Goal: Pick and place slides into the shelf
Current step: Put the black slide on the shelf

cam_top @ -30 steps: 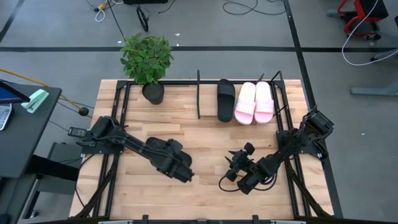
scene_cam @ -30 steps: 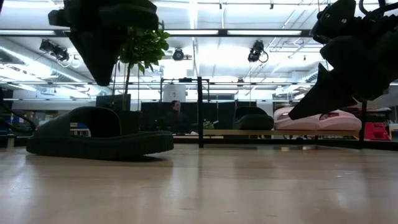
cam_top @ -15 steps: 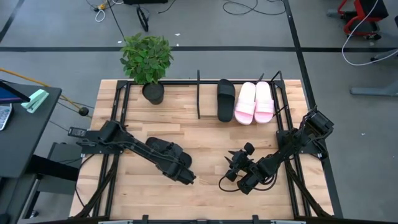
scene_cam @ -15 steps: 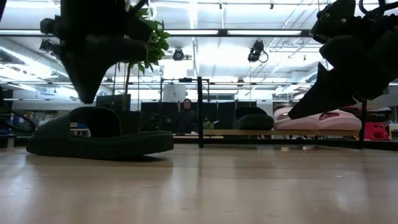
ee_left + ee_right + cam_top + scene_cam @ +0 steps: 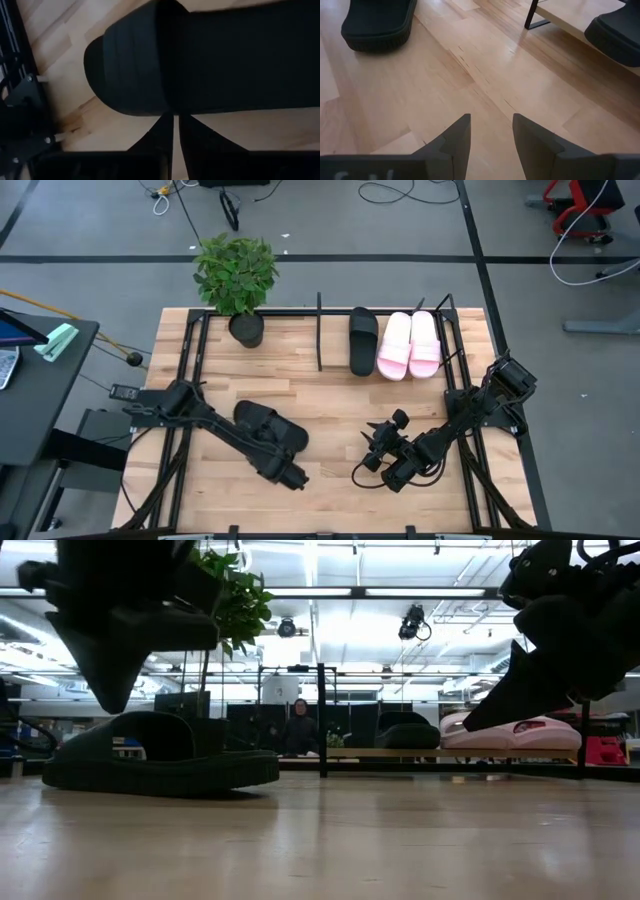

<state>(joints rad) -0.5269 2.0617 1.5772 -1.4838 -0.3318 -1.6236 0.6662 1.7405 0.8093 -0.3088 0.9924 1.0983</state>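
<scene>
Four slides are in view: two black and two pale pink. One black slide (image 5: 363, 340) and both pink slides (image 5: 410, 345) sit side by side in the one shelf (image 5: 320, 332). The second black slide (image 5: 270, 426) lies alone on the desk (image 5: 330, 420). There is one potted plant (image 5: 236, 280). Two robot arms reach over the desk, each carrying two fingers.

I work in a lab: grey floor (image 5: 400, 230) strewn with cables (image 5: 385, 192), ceiling strip lights (image 5: 330, 592), desks behind.
</scene>
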